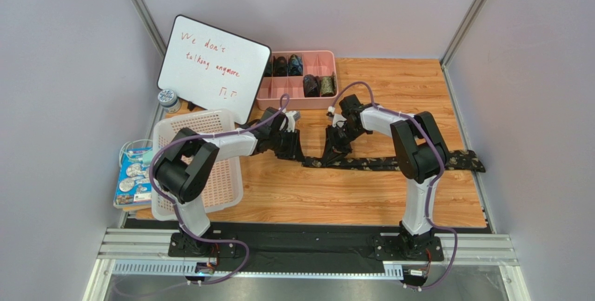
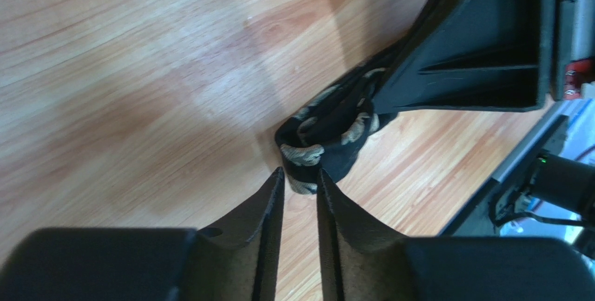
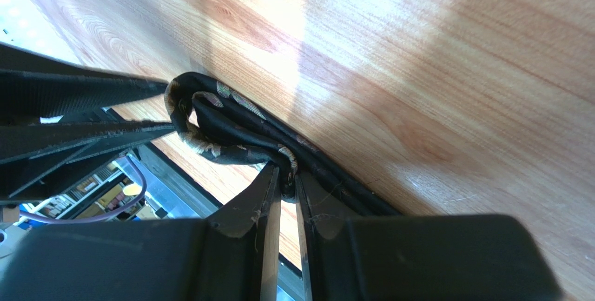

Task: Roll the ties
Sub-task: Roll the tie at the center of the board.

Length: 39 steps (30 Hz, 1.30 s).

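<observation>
A dark patterned tie (image 1: 391, 163) lies flat across the wooden table, and its left end is curled into a small loop (image 2: 328, 133) (image 3: 223, 130). My left gripper (image 1: 292, 147) (image 2: 300, 173) stands at that loop's outer side, its jaws drawn narrow with the tie's folded edge between the tips. From the other side, my right gripper (image 1: 334, 149) (image 3: 286, 175) is shut on the tie's layers just behind the loop. Several rolled ties (image 1: 311, 85) sit in the pink tray (image 1: 297, 102) at the back.
A whiteboard (image 1: 213, 67) leans at the back left, beside the pink tray. A white mesh basket (image 1: 202, 168) lies under the left arm. A blue packet (image 1: 134, 175) and a small round tin (image 1: 167, 97) sit by the left wall.
</observation>
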Motion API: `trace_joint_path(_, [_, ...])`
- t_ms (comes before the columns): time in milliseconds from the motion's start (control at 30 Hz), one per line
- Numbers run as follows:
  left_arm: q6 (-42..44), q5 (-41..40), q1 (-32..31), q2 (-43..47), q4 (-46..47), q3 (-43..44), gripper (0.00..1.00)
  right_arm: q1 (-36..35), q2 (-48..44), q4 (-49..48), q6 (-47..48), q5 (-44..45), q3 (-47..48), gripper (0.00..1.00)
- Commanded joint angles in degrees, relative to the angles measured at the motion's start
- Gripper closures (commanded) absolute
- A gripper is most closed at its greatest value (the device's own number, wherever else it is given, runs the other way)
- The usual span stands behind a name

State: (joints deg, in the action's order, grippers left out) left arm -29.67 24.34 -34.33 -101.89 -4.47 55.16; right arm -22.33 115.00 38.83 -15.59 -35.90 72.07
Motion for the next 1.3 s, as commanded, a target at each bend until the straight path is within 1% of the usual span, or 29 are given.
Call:
trace_joint_path(0, [-5.92, 4.48, 0.05, 1.87, 7.54, -0.14, 0.72, -0.88, 4.44, -1.39, 1.88, 10.85, -1.5, 0.82])
trace_joint_path(100, [-7.24, 5.63, -0.04, 1.34, 8.07, 0.39, 0.74, -0.88, 4.62, -1.3, 1.8, 10.94, -1.5, 0.82])
trace_joint_path(200, [-8.03, 5.72, -0.04, 1.08, 8.42, 0.65, 0.78, -0.96, 4.71, -1.39, 1.71, 11.03, -1.5, 0.82])
trace_joint_path(433, [-8.91, 6.33, -0.21, 1.34, 9.92, 0.57, 0.97, -1.05, 4.79, -1.47, 1.53, 11.11, -1.32, 0.81])
trace_joint_path(533, [-9.0, 6.43, -0.65, 0.99, 9.13, 1.36, 0.97, -1.05, 4.88, -1.39, 1.62, 11.29, -1.5, 0.81])
trace_joint_path(567, [-9.09, 5.9, -0.65, 0.99, 8.61, 1.36, 0.93, -1.05, 4.8, -1.47, 1.53, 11.46, -1.5, 0.81])
trace_joint_path(600, [-8.48, 3.55, -0.57, 1.6, 6.51, 1.44, 0.71, -1.05, 4.79, -1.3, 1.71, 11.47, -1.58, 0.81])
trace_joint_path(633, [-8.3, 1.87, -0.57, 2.12, 5.01, 1.45, 0.62, -1.05, 4.62, -1.3, 1.71, 11.47, -1.67, 0.81])
trace_joint_path(667, [-8.3, 0.11, -0.39, 2.65, 4.74, 1.01, 0.56, -0.97, 4.53, -1.39, 1.8, 11.55, -1.76, 0.81])
trace_joint_path(700, [-8.3, -1.91, -0.13, 3.7, 1.86, 0.66, 0.46, -1.05, 4.44, -1.3, 1.71, 11.55, -1.76, 0.81])
trace_joint_path(733, [-8.3, -3.06, -0.13, 4.23, 0.96, -0.13, 0.43, -1.05, 4.36, -1.39, 1.62, 11.55, -1.76, 0.81])
trace_joint_path(800, [-8.04, -5.34, -0.13, 5.2, -0.45, -0.84, 0.41, -0.97, 4.44, -1.3, 1.71, 11.64, -1.67, 0.81])
trace_joint_path(900, [-7.6, -4.3, -0.3, 3.98, 0.51, -1.54, 0.32, -0.97, 4.53, -1.12, 1.53, 11.47, -1.41, 0.81])
trace_joint_path(1067, [-6.54, -1.4, -1.09, 1.87, 3.32, -0.23, 0.24, -1.05, 4.62, -1.12, 1.44, 11.38, -1.5, 0.81])
trace_joint_path(1167, [-6.8, -1.48, -1.53, 0.03, 3.15, 0.92, 0.24, -1.05, 4.71, -1.3, 1.36, 11.29, -1.5, 0.81])
trace_joint_path(1267, [-6.8, -2.97, -2.23, -1.29, 1.58, 2.06, 0.28, -1.14, 4.44, -1.21, 1.36, 11.38, -1.5, 0.81])
